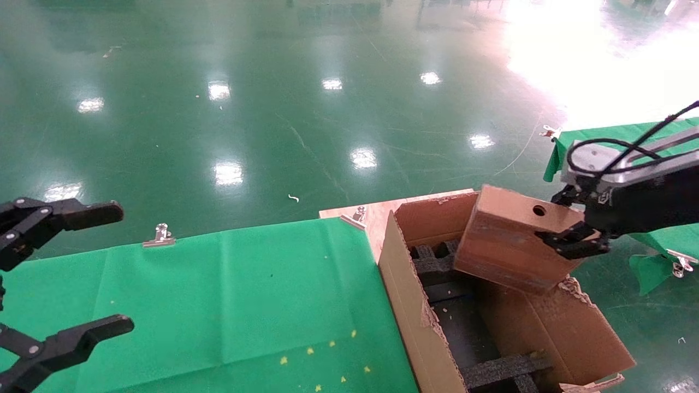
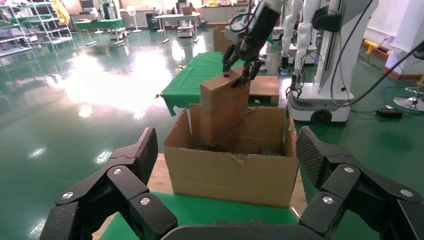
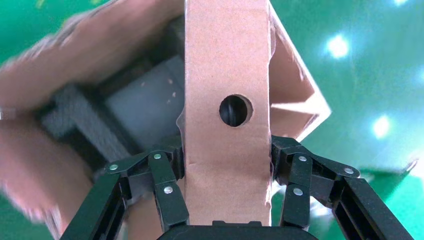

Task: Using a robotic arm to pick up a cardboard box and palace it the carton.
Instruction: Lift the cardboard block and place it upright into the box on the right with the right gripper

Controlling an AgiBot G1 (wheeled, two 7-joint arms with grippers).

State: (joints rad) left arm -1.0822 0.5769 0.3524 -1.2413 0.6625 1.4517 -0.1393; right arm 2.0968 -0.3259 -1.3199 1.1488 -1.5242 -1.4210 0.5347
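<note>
right tool clamped on the cardboard box, held over the open carton.

the carton stands at the end of the desk, which wears a green cloth pinned by a metal clip; black foam inserts cross its floor and a ragged flap rises just under the box. the box hangs tilted, long axis slanting down into the carton mouth, its narrow holed edge pinched between the fingers. the box's lower end is hidden behind the carton wall in the left wrist view. left tool hovers wide open and empty over the desk's other end; its arm is cut off.
</note>
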